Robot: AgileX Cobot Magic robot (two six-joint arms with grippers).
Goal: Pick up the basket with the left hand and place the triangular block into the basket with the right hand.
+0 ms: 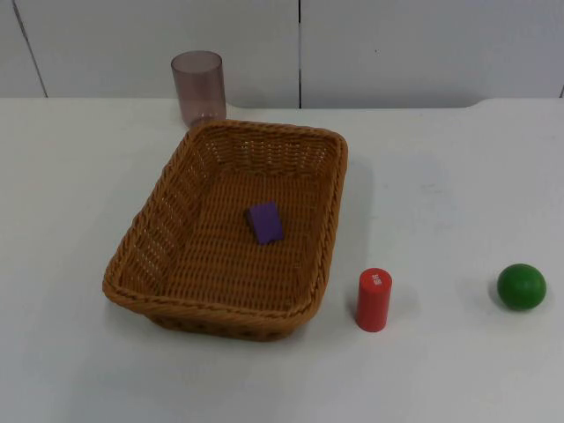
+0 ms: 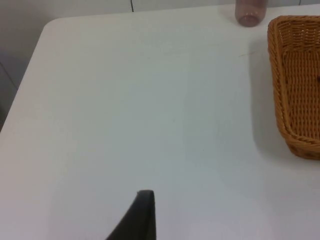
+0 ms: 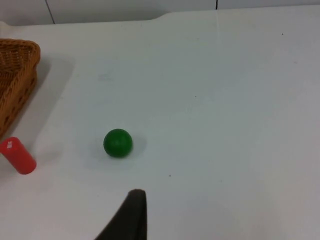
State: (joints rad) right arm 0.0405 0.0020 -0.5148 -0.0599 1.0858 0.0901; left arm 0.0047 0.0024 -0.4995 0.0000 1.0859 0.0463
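On the white bench (image 1: 79, 176), the left tool (image 2: 142, 212) waits back from the wicker basket (image 1: 231, 227); I cannot tell its state. That basket looks light, stiff and rough, so its near rim seems the best grip. A purple block (image 1: 264, 221), light and hard-edged, lies inside already. Farther right, the right tool (image 3: 132, 212) hovers likewise, state unclear.
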